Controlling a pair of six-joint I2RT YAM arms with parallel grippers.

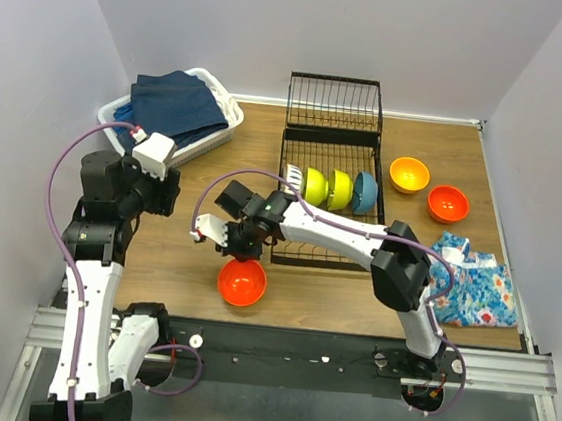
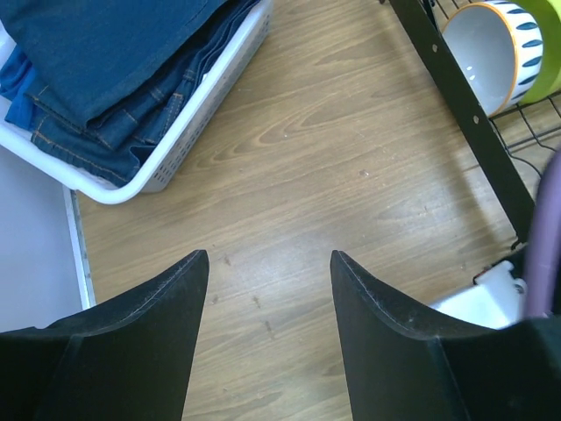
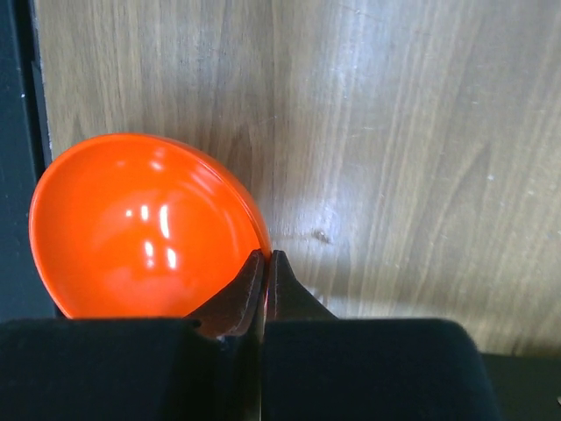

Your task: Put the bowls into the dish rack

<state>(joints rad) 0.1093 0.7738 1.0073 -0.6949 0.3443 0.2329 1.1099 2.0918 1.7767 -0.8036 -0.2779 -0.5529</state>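
Left side: white basket (image 1: 233, 115) of navy towels (image 1: 177, 104) sat at the far left corner. Left gripper (image 2: 269, 256) hovered over bare wood near the basket, fingers apart, holding nothing.

Centre-left: right arm reached across in front of the dish rack (image 1: 332, 133). Right gripper (image 3: 266, 256) was pinched on the rim of the near red-orange bowl (image 3: 140, 228), fingers nearly together with only the thin wall between them. This bowl sat at the table's near edge, left of the rack's front corner. Could not tell whether it was lifted clear of the wood.

Rack row, left to right: white ribbed bowl (image 1: 292, 179), two lime-yellow bowls (image 1: 314, 185) (image 1: 339, 188), blue bowl (image 1: 365, 191), all standing on edge. Right of the rack, on the table: orange-yellow bowl (image 1: 409, 174) and second red-orange bowl (image 1: 448, 203). Floral cloth (image 1: 470, 281) lay at the near right.

Step judged: carry the pinched bowl to the rack. Note: a rim pinch on glossy ware probably slips easily, so lift slowly, clear the rack's front wire, turn the bowl on edge and seat it in a free slot before releasing.
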